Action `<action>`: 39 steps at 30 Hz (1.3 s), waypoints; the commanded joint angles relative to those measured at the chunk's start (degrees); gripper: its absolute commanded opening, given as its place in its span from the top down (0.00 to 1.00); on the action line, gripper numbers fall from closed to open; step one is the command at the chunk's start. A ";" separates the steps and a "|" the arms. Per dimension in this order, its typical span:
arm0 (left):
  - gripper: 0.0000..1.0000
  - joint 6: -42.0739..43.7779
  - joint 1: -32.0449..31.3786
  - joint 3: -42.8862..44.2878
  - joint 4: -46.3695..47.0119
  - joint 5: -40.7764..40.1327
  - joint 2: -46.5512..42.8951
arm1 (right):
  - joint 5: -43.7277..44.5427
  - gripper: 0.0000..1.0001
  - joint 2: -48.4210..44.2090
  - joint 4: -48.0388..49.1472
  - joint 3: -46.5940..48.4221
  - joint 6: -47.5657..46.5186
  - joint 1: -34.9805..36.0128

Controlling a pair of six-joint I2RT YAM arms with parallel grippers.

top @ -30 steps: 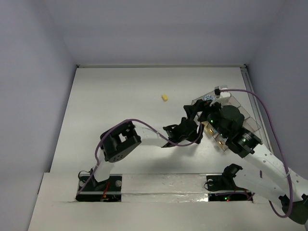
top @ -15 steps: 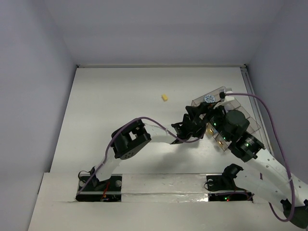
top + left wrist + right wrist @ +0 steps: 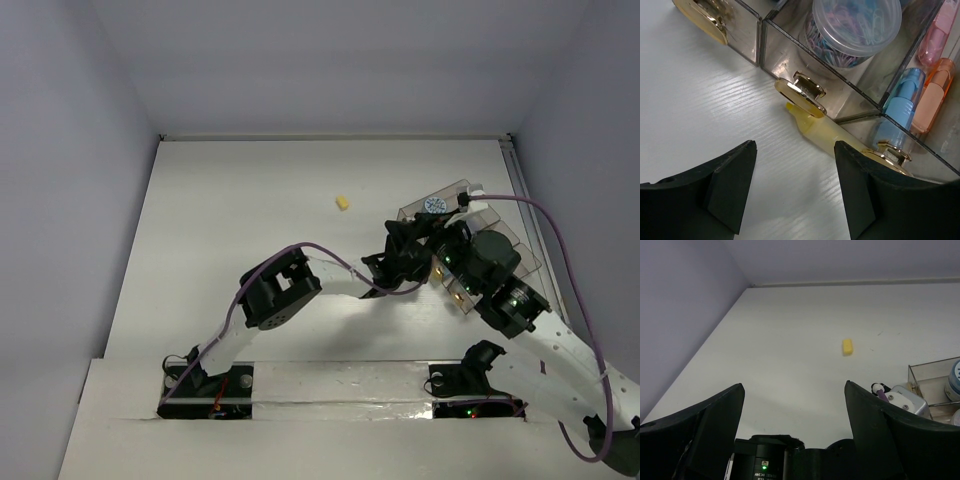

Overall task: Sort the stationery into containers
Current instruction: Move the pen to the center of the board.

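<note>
The smoky clear organiser (image 3: 500,232) stands at the right; my left wrist view shows its front wall (image 3: 790,55). A pale yellow pen (image 3: 826,136) lies on the table against that wall, under a gold handle (image 3: 801,93). My left gripper (image 3: 794,162) is open and empty, just short of the pen; from above it (image 3: 397,267) sits at the organiser's left side. Inside are a tub of paper clips (image 3: 856,25), a blue pen (image 3: 902,97) and an orange pen (image 3: 936,92). My right gripper (image 3: 794,390) is open and empty, hovering over the left wrist. A yellow eraser (image 3: 343,203) lies alone on the table, and it also shows in the right wrist view (image 3: 847,347).
A blue-white tub (image 3: 433,204) sits in the organiser's far corner. The two arms overlap closely at the organiser's left side, with purple cables (image 3: 320,256) looping over them. Walls enclose the white table on the left, back and right.
My left gripper has moved right, up to the organiser's front. My right wrist has shifted slightly down and right. The eraser has not moved.
</note>
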 commanded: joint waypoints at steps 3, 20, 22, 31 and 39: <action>0.38 -0.96 0.15 3.20 -1.04 -2.27 1.91 | -1.15 0.14 -0.65 3.89 -0.10 -1.00 0.02; 0.41 1.85 0.15 -1.80 -7.19 -10.61 1.39 | -1.07 0.14 -3.55 4.68 -0.80 -0.39 0.02; 0.42 2.82 0.15 -4.78 -7.37 -11.76 -0.10 | -0.98 0.14 -3.99 4.68 -0.80 -0.39 0.02; 0.42 3.79 4.96 -20.15 -5.27 -15.63 -10.11 | -1.07 0.14 -2.68 4.32 -0.62 -0.48 0.02; 0.42 3.79 10.25 -29.58 -1.75 -17.56 -19.70 | -1.42 0.23 2.33 2.74 1.22 -1.09 0.02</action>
